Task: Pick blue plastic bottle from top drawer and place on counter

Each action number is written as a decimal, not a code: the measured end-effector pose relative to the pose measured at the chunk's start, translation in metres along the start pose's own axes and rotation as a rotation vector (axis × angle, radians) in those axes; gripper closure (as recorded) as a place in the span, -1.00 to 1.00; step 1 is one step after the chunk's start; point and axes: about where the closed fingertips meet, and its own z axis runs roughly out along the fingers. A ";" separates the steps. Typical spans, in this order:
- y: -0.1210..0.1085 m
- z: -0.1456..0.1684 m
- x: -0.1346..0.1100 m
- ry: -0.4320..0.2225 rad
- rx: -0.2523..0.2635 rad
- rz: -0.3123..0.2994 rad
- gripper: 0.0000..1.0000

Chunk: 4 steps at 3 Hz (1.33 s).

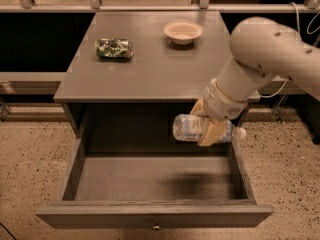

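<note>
My gripper [206, 121] is shut on the blue plastic bottle [189, 128], a clear bottle with a white-and-blue label and a white cap. The bottle lies sideways in the gripper, cap to the right, held in the air above the right half of the open top drawer [155, 178]. It hangs just below and in front of the front edge of the counter [150, 64]. The drawer is pulled out, with its small metal knob [157, 227] at the front panel. A shadow of the bottle falls on the drawer floor.
On the counter, a green-and-white shiny packet [114, 48] lies at the back left and a pale shallow bowl [183, 31] stands at the back middle. My white arm [265, 54] reaches in from the right. Speckled floor surrounds the cabinet.
</note>
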 end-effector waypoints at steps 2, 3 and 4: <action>-0.077 -0.068 -0.009 0.169 -0.081 -0.001 1.00; -0.142 -0.113 -0.037 0.262 0.025 0.005 1.00; -0.172 -0.125 -0.054 0.255 0.081 -0.002 1.00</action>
